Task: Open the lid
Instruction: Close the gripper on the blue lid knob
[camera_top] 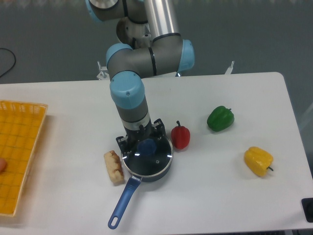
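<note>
One arm reaches down from the top of your view, its wrist pointing straight at the saucepan (146, 166) on the white table (220, 191). Your gripper (145, 145) sits directly over the lid (151, 159), and the blue knob (146, 147) at the lid's centre shows right between the dark fingers (128, 145). The fingers stand on either side of the knob, wide apart with clear gaps to it, so they do not press on it but merely bracket it, and there is no grip yet.

You can see the lid lying flat on the saucepan, its thin metal rim matching the pan's edge all the way round the near side; the far part of the rim is hidden behind the gripper. The glass shows a few bright glints of reflected light. The pan's long blue handle (122, 205) runs toward the front left of the table.

A bread roll (113, 167) lies just beside the pan on its left, close to the rim. A red pepper (180, 136) stands just beside the pan at its upper right, close to the gripper's side. A green pepper (220, 118) sits further right, and a yellow pepper (258, 161) lies well apart toward the right edge. A yellow basket (19, 156) occupies the far left of the table, with something small and reddish at its left margin, too cut off to identify.
</note>
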`<state>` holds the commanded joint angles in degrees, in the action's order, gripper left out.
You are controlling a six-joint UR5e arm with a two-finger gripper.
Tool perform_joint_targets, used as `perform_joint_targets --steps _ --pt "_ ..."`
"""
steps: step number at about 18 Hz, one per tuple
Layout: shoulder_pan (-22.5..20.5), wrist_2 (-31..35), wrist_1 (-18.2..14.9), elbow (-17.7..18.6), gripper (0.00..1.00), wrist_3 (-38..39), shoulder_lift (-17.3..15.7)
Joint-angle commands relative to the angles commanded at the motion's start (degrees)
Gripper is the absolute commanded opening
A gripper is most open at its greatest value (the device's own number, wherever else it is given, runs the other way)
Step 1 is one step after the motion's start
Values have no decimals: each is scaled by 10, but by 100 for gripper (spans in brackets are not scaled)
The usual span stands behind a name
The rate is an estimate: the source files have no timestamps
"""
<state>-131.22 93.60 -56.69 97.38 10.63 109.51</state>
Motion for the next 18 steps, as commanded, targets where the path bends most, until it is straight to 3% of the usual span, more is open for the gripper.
perform_joint_targets --steps 12,18 --pt "-3 2 0 9 73 -30 -1" --pt "-5 0 -1 7 75 -40 -5"
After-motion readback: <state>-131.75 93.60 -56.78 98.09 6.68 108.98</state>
